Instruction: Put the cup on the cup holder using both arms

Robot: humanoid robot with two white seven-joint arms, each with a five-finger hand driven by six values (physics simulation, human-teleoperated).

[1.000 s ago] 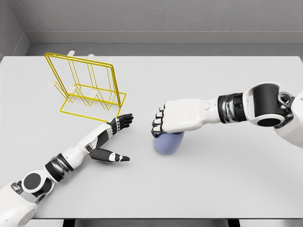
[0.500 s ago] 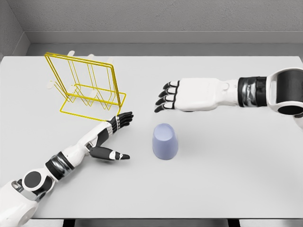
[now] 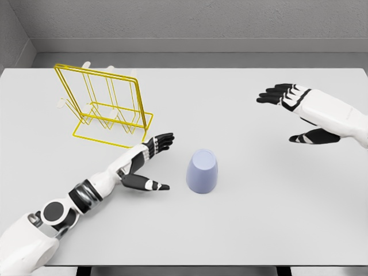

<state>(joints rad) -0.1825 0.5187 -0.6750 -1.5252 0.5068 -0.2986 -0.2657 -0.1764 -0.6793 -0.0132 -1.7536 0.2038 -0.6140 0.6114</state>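
Here the cup [image 3: 202,171], a pale lilac one, stands upside down on the white table [image 3: 259,218], a little below the middle of the view, with its wide mouth on the surface and its closed base on top. No hand touches it. The left hand [image 3: 147,165] lies just to the left of the cup, low over the table; its fingers [image 3: 163,141] are stretched out straight and point up and to the right, and the thumb [image 3: 150,183] sticks out toward the cup, so the hand is open and holds nothing. A small gap of bare table lies between the thumb tip and the cup wall. The right hand [image 3: 307,112] is well apart from the cup, in the upper right of the view, with fingers spread and pointing left and the thumb hanging below; it is open too and empty. The cup holder [image 3: 103,106], a yellow wire rack with upright loops, stands at the far left of the table, behind the left hand. The table between the cup and the rack is bare except for the left hand and its forearm. Some small white parts show behind the wires, too unclear to name.
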